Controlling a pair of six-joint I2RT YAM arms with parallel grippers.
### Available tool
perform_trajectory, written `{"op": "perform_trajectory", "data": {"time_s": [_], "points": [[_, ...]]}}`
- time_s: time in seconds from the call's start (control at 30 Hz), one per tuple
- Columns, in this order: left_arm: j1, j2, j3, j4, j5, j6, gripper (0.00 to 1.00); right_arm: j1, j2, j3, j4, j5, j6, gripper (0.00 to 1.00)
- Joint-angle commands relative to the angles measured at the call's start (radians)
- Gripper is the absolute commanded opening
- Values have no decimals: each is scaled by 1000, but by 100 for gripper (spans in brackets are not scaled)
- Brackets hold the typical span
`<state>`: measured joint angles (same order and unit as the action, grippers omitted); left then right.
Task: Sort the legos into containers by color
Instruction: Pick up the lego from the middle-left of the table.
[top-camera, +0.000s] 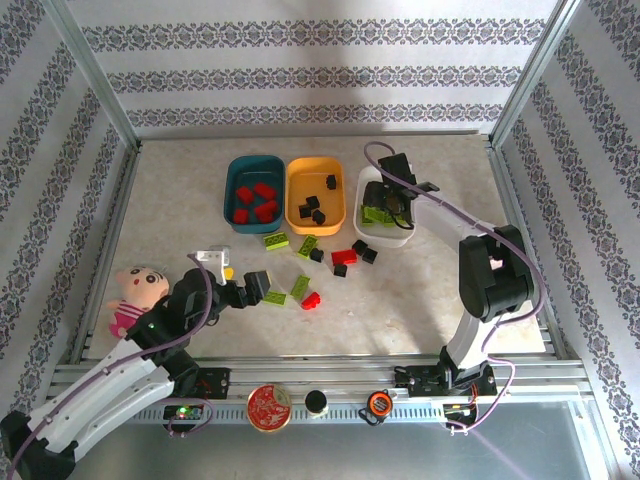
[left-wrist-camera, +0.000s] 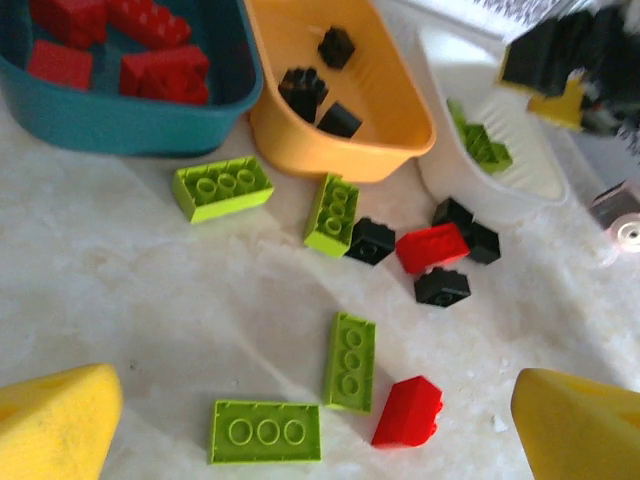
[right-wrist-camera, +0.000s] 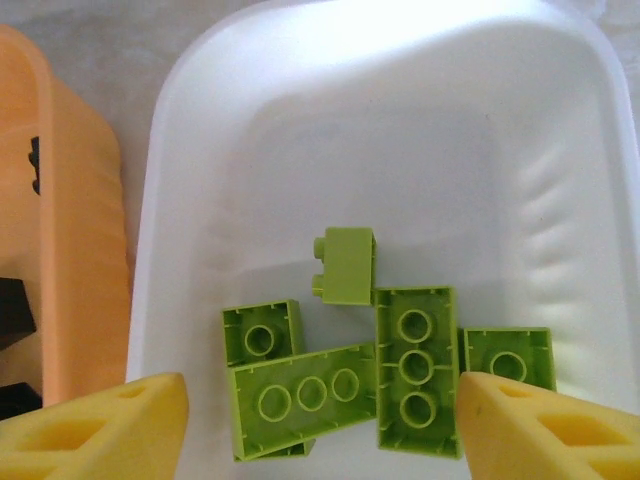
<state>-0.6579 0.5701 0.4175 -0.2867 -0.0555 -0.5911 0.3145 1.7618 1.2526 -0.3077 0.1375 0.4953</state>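
Left wrist view: left gripper (top-camera: 257, 287) spread, empty, near table centre. Oblong lime brick (left-wrist-camera: 351, 361) lies ahead between its fingers, long axis pointing away toward trays; red brick (left-wrist-camera: 409, 412) just beside. Right gripper (right-wrist-camera: 320, 400) spread, empty, over white tray (right-wrist-camera: 400, 120) of sorted lime bricks (right-wrist-camera: 415, 370). Left arm judged nearer.

- The legos (left-wrist-camera: 222, 188) are hard moulded plastic, smooth with a light sheen.
- The white tray (right-wrist-camera: 400, 120) is glossy plastic; the orange tray (left-wrist-camera: 330, 155) and teal tray (left-wrist-camera: 100, 125) look alike, slightly duller.
- The surface (left-wrist-camera: 150, 300) resembles pale mottled stone, matt.
- The yellow fingers (right-wrist-camera: 560, 430) look matt and faintly pitted.
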Motion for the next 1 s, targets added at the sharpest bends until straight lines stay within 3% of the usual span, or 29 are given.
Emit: {"op": "perform_trajectory", "data": {"time_s": [0.0, 0.13, 0.33, 0.6, 0.97], "points": [[9, 126, 70, -29, 80, 51, 100, 31, -88, -20, -5, 0, -8, 72], [-31, 332, 111, 19, 141, 56, 93, 83, -165, -102, 19, 4, -12, 73], [-192, 573, 194, 75, 53, 97, 86, 115, -255, -255, 67, -14, 16, 73], [-307, 904, 390, 41, -75, 214, 67, 109, -332, -352, 91, -29, 28, 73], [-370, 1052, 470, -15, -161, 239, 48, 70, -406, -403, 108, -52, 29, 74]]}}
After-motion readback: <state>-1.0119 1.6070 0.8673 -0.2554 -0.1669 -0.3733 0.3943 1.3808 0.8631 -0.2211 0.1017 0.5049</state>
